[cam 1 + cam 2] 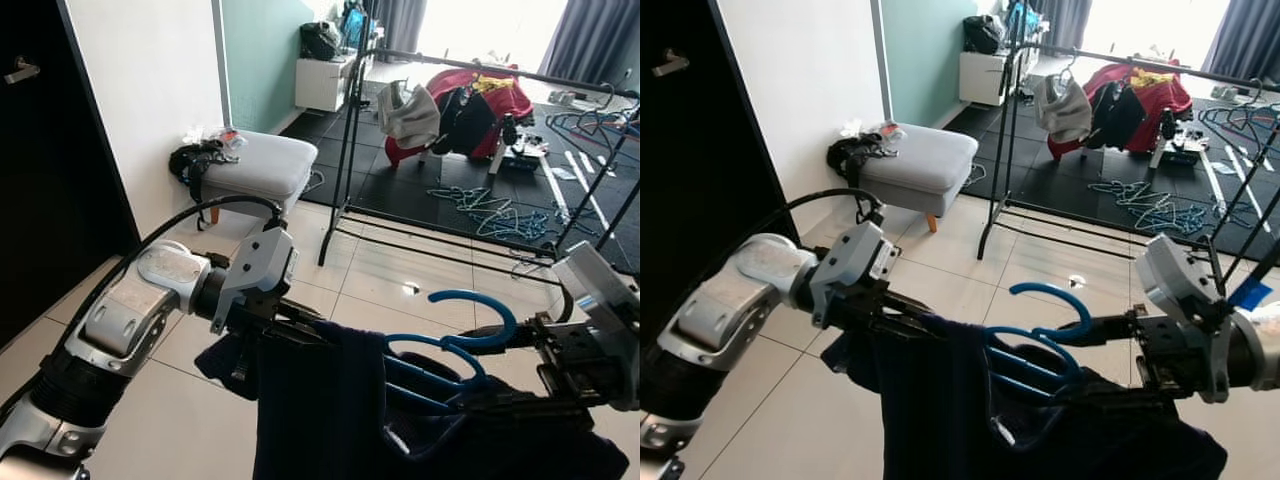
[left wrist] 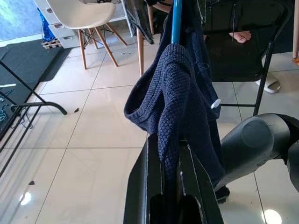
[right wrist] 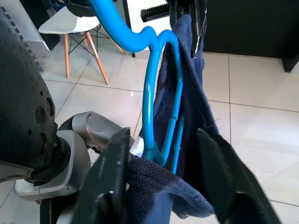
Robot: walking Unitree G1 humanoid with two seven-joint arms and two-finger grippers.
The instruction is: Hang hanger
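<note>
Left gripper (image 1: 285, 318) is clamped on one end of our blue hanger (image 1: 455, 345) with the navy knit sweater (image 1: 330, 410) draped over it. Right gripper (image 1: 520, 395) straddles the other end, fingers spread around fabric and hanger. We judge loading done; right is carrying it to the black clothes rack (image 1: 480, 68), well ahead, and hooking it on.

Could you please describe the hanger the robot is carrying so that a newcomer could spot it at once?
Look between the two silver arms in the foreground. A dark navy knitted garment is stretched from the left tool to the right tool. The blue plastic hanger pokes its hook above it.
</note>
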